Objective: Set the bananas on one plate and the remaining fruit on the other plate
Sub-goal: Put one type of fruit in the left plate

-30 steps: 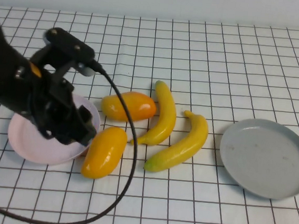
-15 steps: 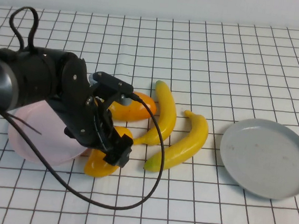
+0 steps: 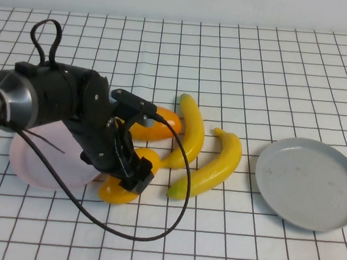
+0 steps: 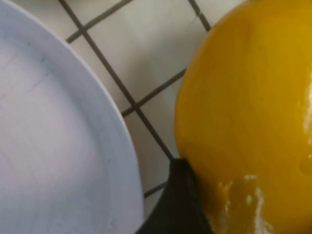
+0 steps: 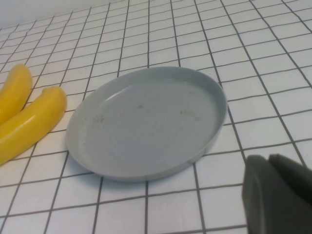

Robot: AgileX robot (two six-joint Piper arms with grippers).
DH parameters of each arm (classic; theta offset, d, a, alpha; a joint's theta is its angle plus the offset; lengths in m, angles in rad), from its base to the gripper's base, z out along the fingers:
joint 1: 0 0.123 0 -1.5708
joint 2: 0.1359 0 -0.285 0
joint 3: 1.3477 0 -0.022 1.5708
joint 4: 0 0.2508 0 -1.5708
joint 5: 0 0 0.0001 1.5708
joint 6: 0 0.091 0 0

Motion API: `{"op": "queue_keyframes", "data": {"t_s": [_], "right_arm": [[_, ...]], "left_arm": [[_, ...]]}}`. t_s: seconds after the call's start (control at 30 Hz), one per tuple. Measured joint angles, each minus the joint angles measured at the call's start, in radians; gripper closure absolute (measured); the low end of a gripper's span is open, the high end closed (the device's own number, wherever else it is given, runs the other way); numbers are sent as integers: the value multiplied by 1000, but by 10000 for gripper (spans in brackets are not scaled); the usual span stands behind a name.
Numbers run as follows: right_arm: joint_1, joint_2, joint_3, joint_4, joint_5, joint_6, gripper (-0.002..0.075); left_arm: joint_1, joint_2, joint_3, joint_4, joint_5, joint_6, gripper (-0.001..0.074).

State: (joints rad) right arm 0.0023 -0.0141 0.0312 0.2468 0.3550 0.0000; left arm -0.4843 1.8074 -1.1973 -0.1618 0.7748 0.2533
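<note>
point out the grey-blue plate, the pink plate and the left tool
grey-blue plate (image 3: 310,183), high view, bare middle
pink plate (image 3: 41,163), high view, bare floor by the arm
left tool (image 3: 133,178), high view, tip at near mango

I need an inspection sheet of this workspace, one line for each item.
Surface: white gridded table.
Bananas: two bananas side by side, off both plates.
Other fruit: near mango under the left arm; far mango behind it; neither is on a plate.
Plates: grey-blue plate holds nothing; pink plate partly hidden by the arm.
Clutter: nothing seen.
Pincers: left pincer at the near mango, one finger touching it; right pincer near the grey-blue plate.
Cables: black cable loops over the table.
Surroundings: pale wall.
</note>
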Motion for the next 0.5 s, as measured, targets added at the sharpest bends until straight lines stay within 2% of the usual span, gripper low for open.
{"op": "queue_keyframes", "data": {"t_s": [0.3, 0.4, 0.5], "right_arm": [[0, 0, 0, 0, 0, 0, 742], [0, 0, 0, 0, 0, 0, 742], [0, 0, 0, 2, 0, 0, 742]], "left_arm": [[9, -39, -169, 129, 169, 0, 218], [52, -82, -190, 146, 191, 0, 218], [142, -98, -190, 162, 204, -17, 218]]}}
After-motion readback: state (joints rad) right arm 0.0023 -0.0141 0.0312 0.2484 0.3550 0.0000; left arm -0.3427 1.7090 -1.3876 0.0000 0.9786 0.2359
